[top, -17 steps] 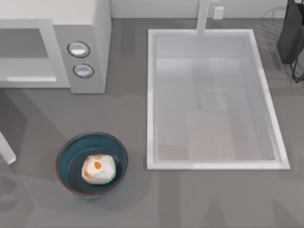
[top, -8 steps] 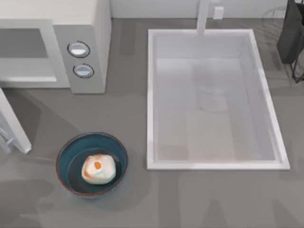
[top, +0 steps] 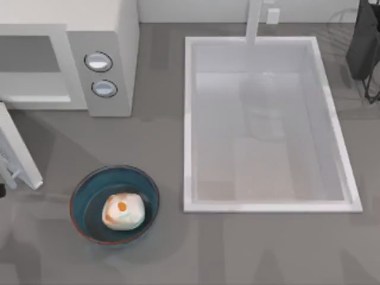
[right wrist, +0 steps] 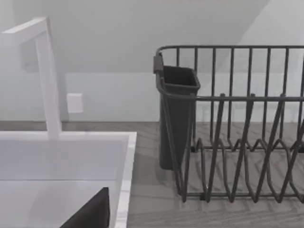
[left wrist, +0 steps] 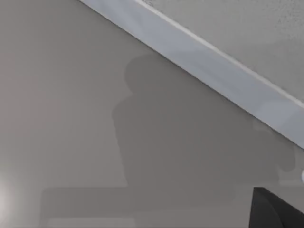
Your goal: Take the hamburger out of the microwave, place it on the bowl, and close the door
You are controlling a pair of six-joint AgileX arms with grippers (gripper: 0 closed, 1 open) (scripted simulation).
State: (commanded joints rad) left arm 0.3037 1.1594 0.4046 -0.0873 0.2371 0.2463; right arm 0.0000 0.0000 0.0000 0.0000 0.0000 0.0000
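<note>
Hamburger [top: 123,211] sits inside the bowl [top: 83,189], near the front left of the grey surface [top: 160,142]. Behind it, at the back left, stands the microwave [top: 113,35], its grey cavity exposed. The door [top: 21,155] is partly open, angling out from the microwave's front at the left edge, well apart from the bowl. A white sink [top: 189,119] fills the right half. The right wrist view shows the sink's faucet [right wrist: 47,80] beside a dark dish rack [right wrist: 237,123]. Whether either end effector is wide or narrow cannot be told.
</note>
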